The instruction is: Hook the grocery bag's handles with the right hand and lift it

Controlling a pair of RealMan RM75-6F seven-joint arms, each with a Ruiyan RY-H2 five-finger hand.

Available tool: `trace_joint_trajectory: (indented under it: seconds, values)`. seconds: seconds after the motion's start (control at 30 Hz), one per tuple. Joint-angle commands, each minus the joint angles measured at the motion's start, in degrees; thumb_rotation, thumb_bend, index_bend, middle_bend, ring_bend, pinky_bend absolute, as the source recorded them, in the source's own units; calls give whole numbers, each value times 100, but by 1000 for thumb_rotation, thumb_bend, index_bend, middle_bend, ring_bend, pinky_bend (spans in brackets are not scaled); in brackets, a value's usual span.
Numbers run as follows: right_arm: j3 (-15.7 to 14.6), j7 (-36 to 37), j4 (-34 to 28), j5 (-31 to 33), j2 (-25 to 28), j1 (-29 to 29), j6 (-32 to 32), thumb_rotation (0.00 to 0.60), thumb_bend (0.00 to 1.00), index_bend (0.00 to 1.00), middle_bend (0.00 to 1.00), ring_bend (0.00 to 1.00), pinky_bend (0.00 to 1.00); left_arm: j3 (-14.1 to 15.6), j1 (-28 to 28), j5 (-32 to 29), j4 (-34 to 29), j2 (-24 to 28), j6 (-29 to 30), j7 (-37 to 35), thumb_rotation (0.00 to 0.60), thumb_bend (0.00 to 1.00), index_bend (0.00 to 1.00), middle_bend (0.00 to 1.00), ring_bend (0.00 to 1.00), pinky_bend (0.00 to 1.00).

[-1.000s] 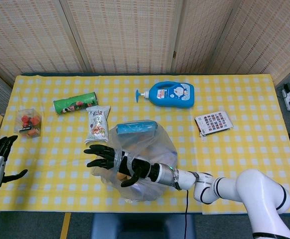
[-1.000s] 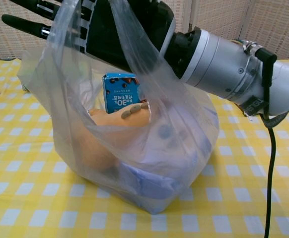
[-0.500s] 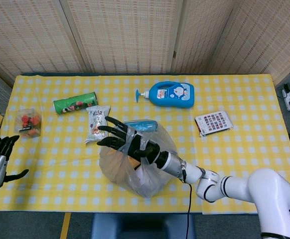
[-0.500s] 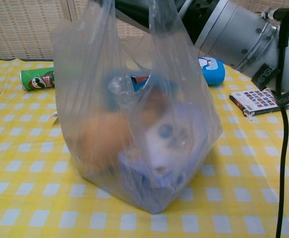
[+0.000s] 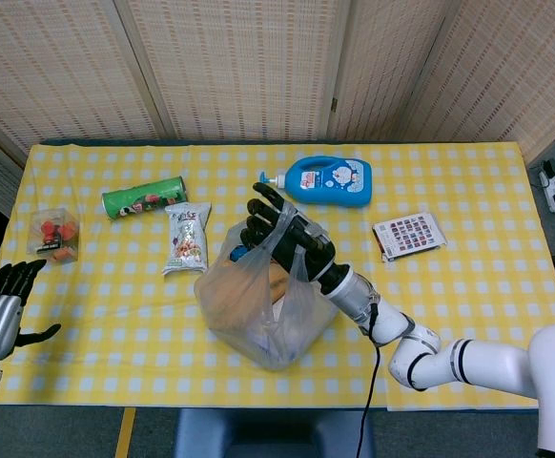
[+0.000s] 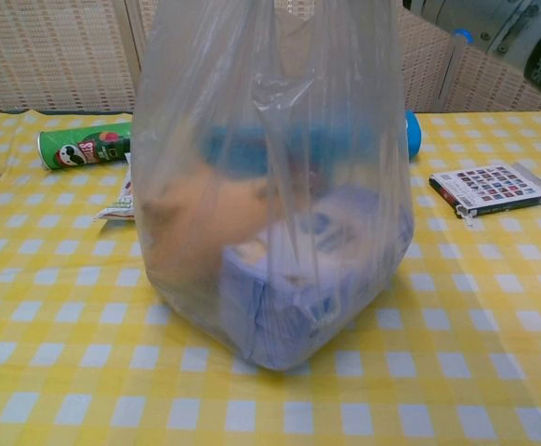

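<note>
The clear plastic grocery bag (image 5: pixel 256 315) stands tall and stretched at the table's front middle, with orange, blue and white packets inside. Its handles (image 5: pixel 299 263) run up over my right hand (image 5: pixel 282 232), which is black, raised above the bag, fingers partly closed, with the handles hooked around it. In the chest view the bag (image 6: pixel 270 223) fills the middle and hangs taut; its top and the hand are cut off above the frame. Whether its bottom touches the cloth I cannot tell. My left hand (image 5: pixel 3 310) hovers at the front left edge, fingers apart, holding nothing.
A green chips can (image 5: pixel 144 197) and a snack packet (image 5: pixel 187 239) lie left of the bag. A blue pump bottle (image 5: pixel 327 181) lies behind it, a card box (image 5: pixel 409 235) to the right, and a small clear box (image 5: pixel 54 234) at the far left.
My right hand has risen and swung back and to the right with the handles on it. The bag has been pulled from a slumped heap into a tall, taut shape.
</note>
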Motion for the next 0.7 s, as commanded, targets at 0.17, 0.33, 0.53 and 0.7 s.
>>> trace_joint_trajectory:
  seconds: [0.17,0.33,0.53,0.7]
  values:
    - [666,-810,-685,909,347,-185,-788,600,597,680,694,664,997,-19,20,-21,4,16,48,-34,600,138,4,142,100,5]
    - [1034,-1108,-850,1038,445,-214,-1107,600,613,728,797,752,1000,-14,20,-15,7,23,48,-50,600,138,5,142,100,5]
    - [1677,-1765,-1361,1313,662,-154,-1431,600,613,746,819,767,1000,-9,29,-10,0,29,66,-63,600,138,6,142,100,5]
    - [2524,-2188,-1909,1648,1007,21,-1661,600,613,748,820,765,1000,-4,28,-17,-2,28,54,-56,600,139,8,142,100,4]
